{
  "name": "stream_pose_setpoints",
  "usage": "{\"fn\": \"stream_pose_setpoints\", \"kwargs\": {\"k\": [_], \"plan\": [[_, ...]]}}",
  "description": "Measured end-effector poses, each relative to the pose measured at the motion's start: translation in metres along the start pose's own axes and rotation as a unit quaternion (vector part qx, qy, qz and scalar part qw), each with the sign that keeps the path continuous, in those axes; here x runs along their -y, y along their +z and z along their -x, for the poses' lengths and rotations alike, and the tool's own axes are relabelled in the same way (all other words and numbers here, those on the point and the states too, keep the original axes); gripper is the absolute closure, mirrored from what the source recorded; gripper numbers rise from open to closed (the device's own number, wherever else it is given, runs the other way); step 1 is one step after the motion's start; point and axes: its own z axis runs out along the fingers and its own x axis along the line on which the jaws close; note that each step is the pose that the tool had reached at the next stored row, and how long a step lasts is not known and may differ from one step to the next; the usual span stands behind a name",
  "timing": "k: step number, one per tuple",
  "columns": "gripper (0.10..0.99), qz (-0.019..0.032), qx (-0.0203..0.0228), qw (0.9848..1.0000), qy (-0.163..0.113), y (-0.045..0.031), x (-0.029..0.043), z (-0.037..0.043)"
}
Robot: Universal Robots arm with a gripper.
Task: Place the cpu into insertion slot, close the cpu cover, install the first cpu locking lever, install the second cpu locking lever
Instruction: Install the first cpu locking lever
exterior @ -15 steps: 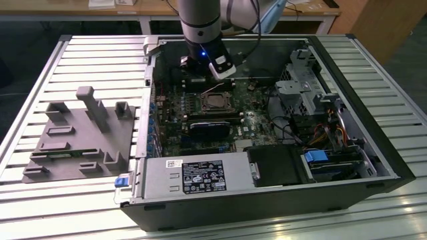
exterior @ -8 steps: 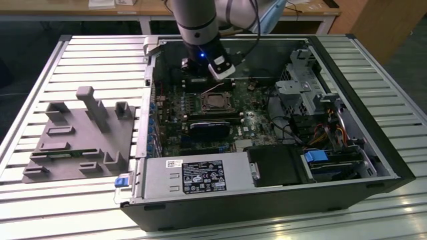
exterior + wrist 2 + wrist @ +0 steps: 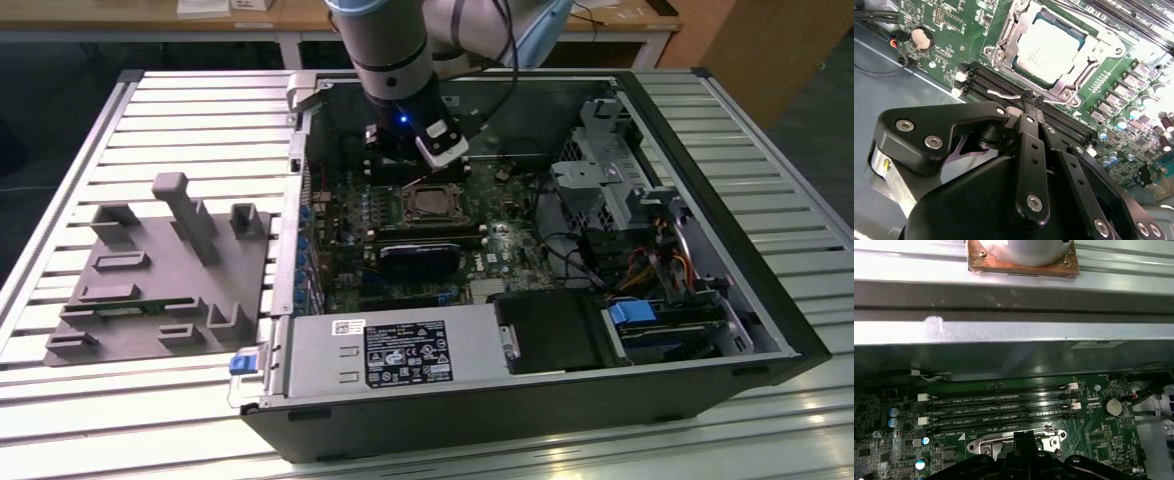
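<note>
The cpu [image 3: 1051, 45] lies flat in the insertion slot [image 3: 430, 205], its silver top showing through the window of the cpu cover [image 3: 1006, 42], which is folded down over it. A thin silver locking lever [image 3: 1001, 93] runs along the socket's edge beside the memory slots. My gripper [image 3: 1032, 98] is shut, with its black fingertips right at this lever wire. I cannot tell whether the wire is pinched between them. In the first wrist view my gripper [image 3: 1024, 439] sits at the cover's metal edge [image 3: 1051, 440]. In the exterior view my gripper [image 3: 404, 160] hangs just behind the socket.
Long black memory slots [image 3: 999, 407] lie between socket and case wall [image 3: 1004, 332]. A black heatsink [image 3: 420, 250] sits in front of the socket, the power supply [image 3: 387, 355] nearer still. Drive cage and cables [image 3: 614, 180] stand at the exterior view's right. A grey fixture [image 3: 160, 270] rests on the slatted table.
</note>
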Motion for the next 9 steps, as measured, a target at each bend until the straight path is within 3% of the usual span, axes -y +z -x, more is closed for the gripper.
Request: {"fn": "stream_pose_setpoints", "kwargs": {"k": [9], "plan": [[0.984,-0.0001,-0.0008,1.0000,0.000,0.0061,0.0001,0.0072]]}}
